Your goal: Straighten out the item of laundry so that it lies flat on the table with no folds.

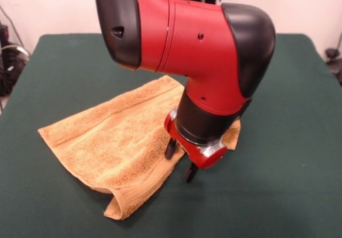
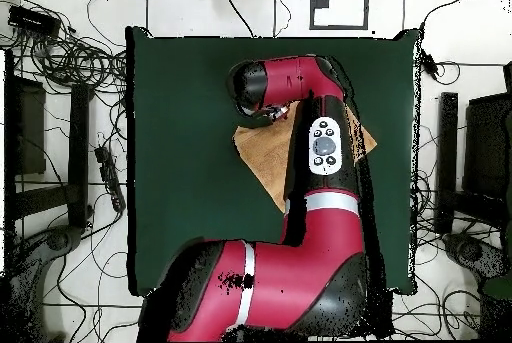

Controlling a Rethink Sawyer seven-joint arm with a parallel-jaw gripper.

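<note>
The item of laundry (image 1: 117, 136), an orange-tan terry towel, lies rumpled on the green table (image 1: 283, 174) slightly left of centre. Its near corner (image 1: 116, 208) is curled under and a ridge runs across it. My gripper (image 1: 180, 161) points down at the towel's right edge and is open. One black finger (image 1: 171, 148) stands over the cloth and the other sits just off it above the felt. Seen from overhead, the arm (image 2: 320, 149) covers part of the towel (image 2: 260, 154) on the table (image 2: 180, 159) and hides part of the gripper.
The arm's bulky red and black wrist (image 1: 181, 40) hangs over the far half of the towel. Cables (image 2: 70, 59) and dark equipment (image 2: 30, 129) lie on the floor around the table's edges. Green felt stretches to the right of the towel.
</note>
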